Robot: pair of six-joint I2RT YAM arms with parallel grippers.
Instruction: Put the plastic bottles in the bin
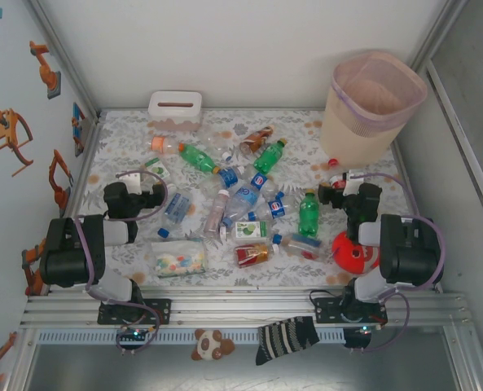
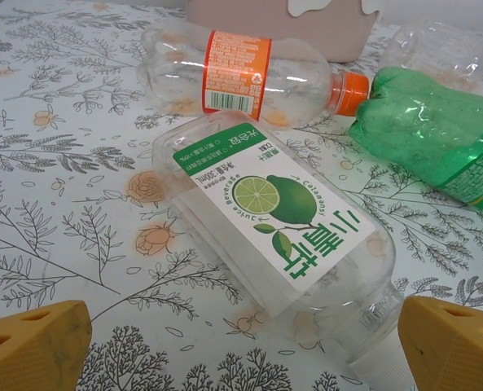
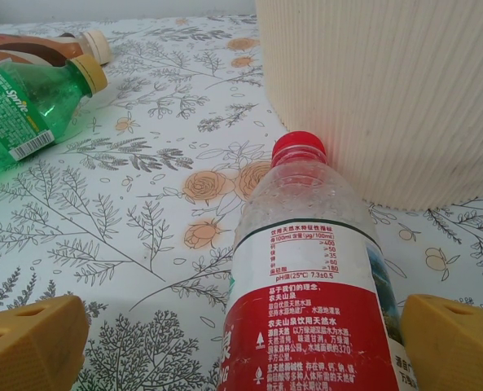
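Several plastic bottles (image 1: 245,195) lie scattered over the flowered table. My left gripper (image 1: 143,183) is open low over a clear lime-label bottle (image 2: 282,236), whose neck end lies between the yellow fingertips (image 2: 37,342). An orange-label bottle (image 2: 241,73) and a green bottle (image 2: 436,130) lie just beyond it. My right gripper (image 1: 337,181) is open around the lower body of a red-label, red-capped bottle (image 3: 314,277) without touching it. That bottle's cap rests against the bin (image 3: 388,90). The tall beige-pink bin (image 1: 355,134) stands at the far right corner.
A white tissue box (image 1: 174,110) stands at the back left. A clear packet of coloured pieces (image 1: 177,261) and a red rounded toy (image 1: 353,252) lie near the front edge. A green bottle (image 3: 29,114) and a brown one (image 3: 29,49) lie left of the right gripper.
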